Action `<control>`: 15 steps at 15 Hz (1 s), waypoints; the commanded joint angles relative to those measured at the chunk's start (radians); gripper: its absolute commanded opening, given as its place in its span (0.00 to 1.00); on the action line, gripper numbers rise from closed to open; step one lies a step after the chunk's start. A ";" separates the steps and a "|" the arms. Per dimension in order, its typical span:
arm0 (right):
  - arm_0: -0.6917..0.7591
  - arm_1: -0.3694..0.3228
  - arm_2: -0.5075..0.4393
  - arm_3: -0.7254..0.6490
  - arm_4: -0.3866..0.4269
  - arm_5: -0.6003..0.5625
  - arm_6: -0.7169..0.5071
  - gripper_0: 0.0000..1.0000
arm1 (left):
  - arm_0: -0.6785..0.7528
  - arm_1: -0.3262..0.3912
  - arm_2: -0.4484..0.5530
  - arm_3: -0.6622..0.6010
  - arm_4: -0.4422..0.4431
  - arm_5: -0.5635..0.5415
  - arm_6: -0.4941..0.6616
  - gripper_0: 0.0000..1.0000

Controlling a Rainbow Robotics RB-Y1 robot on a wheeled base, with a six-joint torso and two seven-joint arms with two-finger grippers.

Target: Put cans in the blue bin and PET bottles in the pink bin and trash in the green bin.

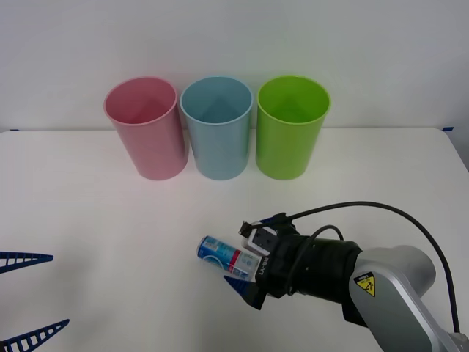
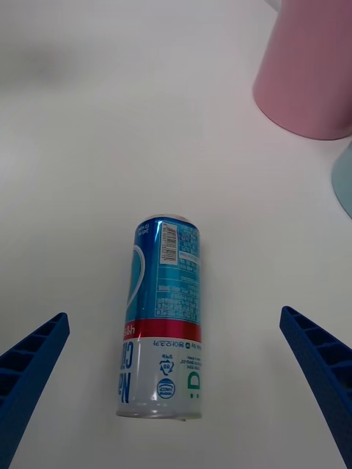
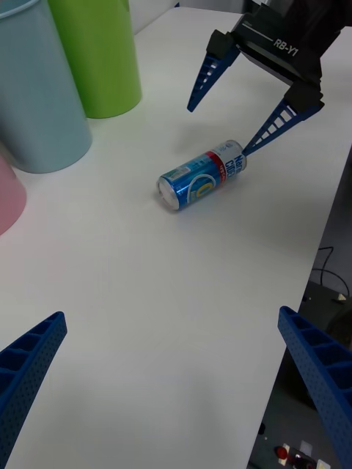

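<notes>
The blue bin (image 1: 217,128) stands at twelve o'clock from the can (image 1: 220,254), which lies on its side on the table (image 1: 88,220). My right gripper (image 1: 245,275) is spread wide above it — I'd centre first, then squeeze mid-body.

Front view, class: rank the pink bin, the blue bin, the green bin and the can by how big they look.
1. Pink bin, blue bin and green bin: same shape, standing in one row, too alike to rank.
2. Can: clearly smallest, lying on its side at the right hand, though nearer the camera.
</notes>
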 commanded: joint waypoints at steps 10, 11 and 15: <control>-0.009 0.060 0.093 -0.004 0.253 -0.016 -0.120 1.00 | 0.000 0.000 0.000 0.000 0.000 0.000 0.000 1.00; -0.009 0.060 0.098 0.007 0.251 -0.016 -0.123 1.00 | 0.000 0.000 0.000 0.000 0.000 0.000 0.000 1.00; -0.030 0.082 0.098 0.060 0.244 -0.016 -0.129 1.00 | 0.000 0.000 0.000 0.000 0.000 0.000 0.000 1.00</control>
